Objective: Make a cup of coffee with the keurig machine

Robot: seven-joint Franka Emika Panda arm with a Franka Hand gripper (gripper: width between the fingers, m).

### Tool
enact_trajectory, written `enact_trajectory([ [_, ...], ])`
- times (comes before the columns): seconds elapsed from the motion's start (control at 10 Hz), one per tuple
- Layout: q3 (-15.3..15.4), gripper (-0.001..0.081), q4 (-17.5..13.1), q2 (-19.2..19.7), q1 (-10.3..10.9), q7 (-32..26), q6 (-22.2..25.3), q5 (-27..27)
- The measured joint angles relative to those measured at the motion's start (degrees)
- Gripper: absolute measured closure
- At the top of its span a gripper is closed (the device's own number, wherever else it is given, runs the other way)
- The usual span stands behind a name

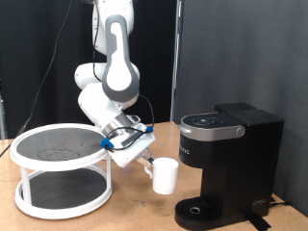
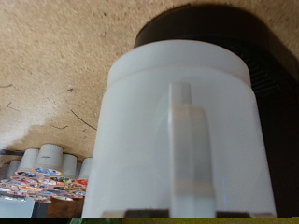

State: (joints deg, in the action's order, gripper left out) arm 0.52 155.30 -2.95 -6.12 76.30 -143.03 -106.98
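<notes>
step: carrying cup (image 1: 165, 175) to coffee maker (image 1: 226, 164) | gripper (image 1: 146, 165): jaws pinching cup handle | need: align over drip base

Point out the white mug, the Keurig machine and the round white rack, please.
white mug (image 1: 165, 176), exterior view, middle of its side.
Keurig machine (image 1: 219, 159), exterior view, black front.
round white rack (image 1: 58, 151), exterior view, upper rim.

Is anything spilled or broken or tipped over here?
No, nothing looks spilled or broken. The pincer holds the white cup by its handle, upright, well above the table beside the keurig machine. The machine's lid is closed. The white round rack stands level.
</notes>
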Motion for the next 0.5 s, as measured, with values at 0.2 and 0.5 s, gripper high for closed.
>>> enact_trajectory([
  [0.2,1.8,0.0803,-1.9,2.2,0.6,-2.6,-0.5,-5.3],
  [0.5,4.0,0.0803,-5.4,5.4,1.4,-3.6,-2.1,-9.8],
])
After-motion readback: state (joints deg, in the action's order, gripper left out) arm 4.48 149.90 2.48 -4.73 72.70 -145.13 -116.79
